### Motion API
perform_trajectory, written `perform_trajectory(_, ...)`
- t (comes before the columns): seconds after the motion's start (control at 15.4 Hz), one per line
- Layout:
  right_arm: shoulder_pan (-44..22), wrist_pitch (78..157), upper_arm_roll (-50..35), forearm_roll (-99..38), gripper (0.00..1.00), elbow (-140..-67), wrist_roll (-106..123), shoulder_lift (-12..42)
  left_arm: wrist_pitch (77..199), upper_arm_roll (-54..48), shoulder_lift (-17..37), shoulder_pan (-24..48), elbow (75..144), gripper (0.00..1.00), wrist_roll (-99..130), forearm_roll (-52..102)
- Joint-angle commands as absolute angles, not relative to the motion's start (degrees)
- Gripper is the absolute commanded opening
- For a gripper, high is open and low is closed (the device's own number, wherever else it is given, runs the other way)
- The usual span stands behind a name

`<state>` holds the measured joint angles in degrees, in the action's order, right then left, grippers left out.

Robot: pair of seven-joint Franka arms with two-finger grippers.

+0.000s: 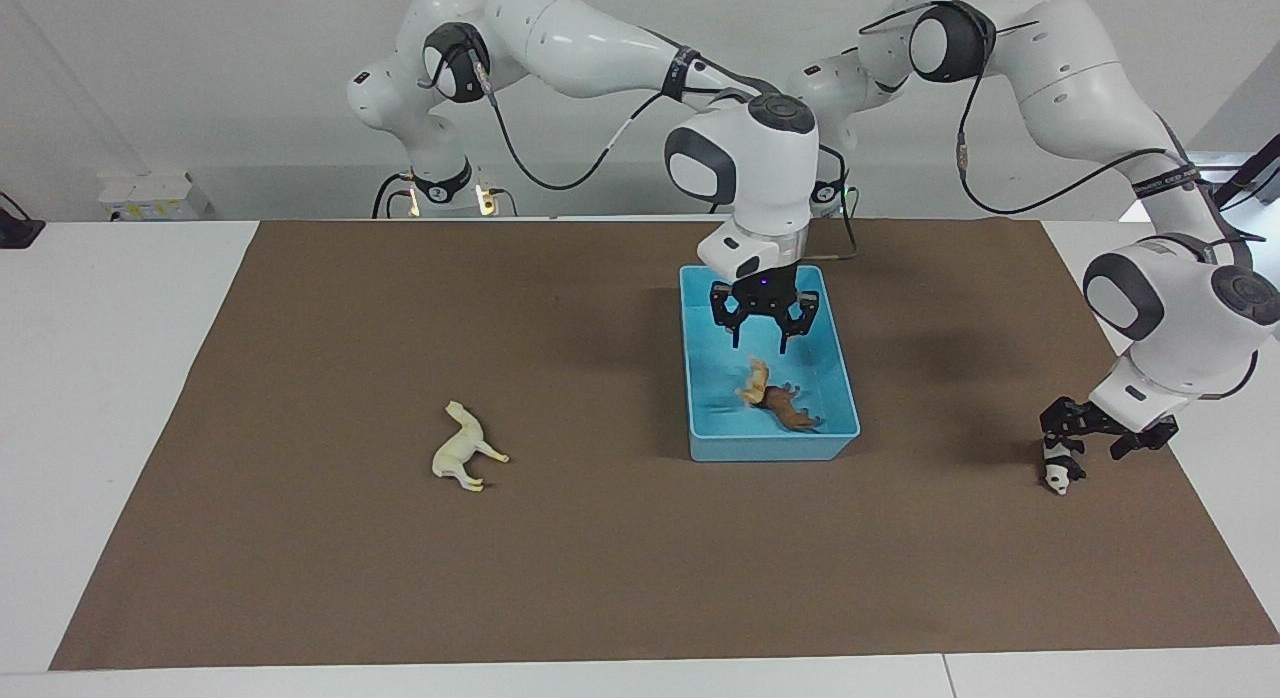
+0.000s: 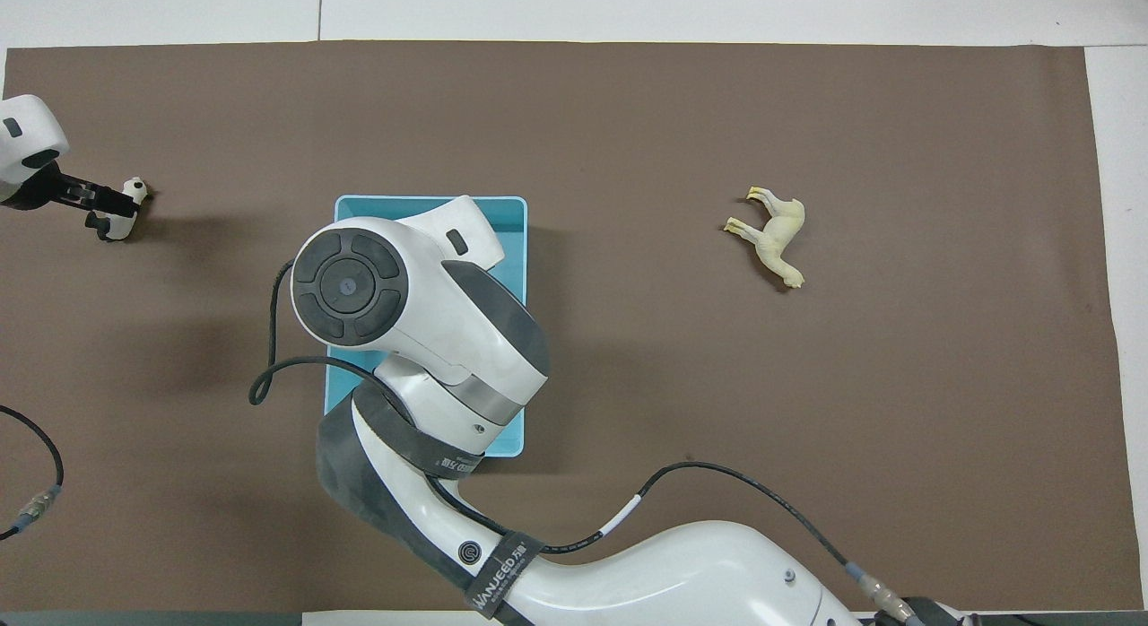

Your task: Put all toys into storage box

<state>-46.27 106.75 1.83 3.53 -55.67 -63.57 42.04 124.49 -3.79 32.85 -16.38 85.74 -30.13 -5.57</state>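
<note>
Your light blue rectangular plastic storage box (image 1: 845,378) sits mid-surface, brown lion figurine (image 1: 790,406) inside, orange striped tiger figurine (image 1: 754,380) just under the right tool (image 1: 765,330), whose jaws are spread and empty over the box; cream-white horse figurine (image 1: 465,448) lies on its side toward the right arm's end; small black-and-white panda figurine (image 1: 1060,472) sits directly under the wide left tool (image 1: 1092,433), so the left arm is nearest.

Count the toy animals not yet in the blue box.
2. The horse lies on the mat toward the right arm's end; the panda sits toward the left arm's end, under the left end effector.
</note>
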Motion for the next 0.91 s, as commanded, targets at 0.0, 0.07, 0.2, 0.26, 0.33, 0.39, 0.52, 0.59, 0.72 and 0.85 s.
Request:
perform_trajectory(0.0,-45.4,101.0,2.2,3.4,1.0,-54.3,-65.9,41.1,125.9,-4.3,34.4,-16.5,84.5,0.96,-30.7,-8.5)
perform_trajectory(0.07,-44.3,99.1,2.4,3.4,1.0,-54.6,-65.6,39.7,126.4,-4.3,34.4,-16.5,84.5,0.96,-30.7,-9.0)
perform_trajectory(0.2,-40.0,97.6,2.5,3.3,1.0,-54.9,-64.4,38.1,127.4,-4.3,34.5,-16.4,84.6,0.96,-30.7,-9.7)
perform_trajectory(0.26,-37.5,95.4,2.5,3.7,1.0,-54.9,-63.6,37.9,128.2,-4.3,34.5,-16.3,85.0,0.96,-30.6,-9.6)
perform_trajectory(0.33,-34.7,94.0,2.5,3.8,1.0,-54.9,-61.6,37.8,129.7,-4.3,34.7,-16.1,85.6,0.96,-30.5,-9.5)
perform_trajectory(0.39,-31.7,93.6,2.5,3.9,1.0,-55.3,-58.6,37.8,131.5,-4.3,34.7,-16.1,86.8,0.96,-30.5,-9.5)
perform_trajectory(0.52,-26.6,94.4,2.5,3.9,1.0,-57.9,-55.1,37.8,132.7,-4.3,34.6,-16.0,88.3,0.96,-30.5,-9.5)
perform_trajectory(0.59,-24.0,94.5,2.5,3.9,1.0,-60.3,-53.5,37.1,133.0,-4.3,34.7,-16.0,88.5,0.96,-30.5,-9.5)
perform_trajectory(0.72,-19.4,97.6,2.5,3.8,1.0,-66.4,-48.5,34.6,135.1,-4.3,34.6,-16.3,90.3,0.96,-30.5,-9.5)
perform_trajectory(0.85,-16.5,105.6,2.6,3.8,1.0,-77.5,-45.7,30.5,136.5,-4.3,34.7,-16.1,91.2,0.96,-30.4,-9.5)
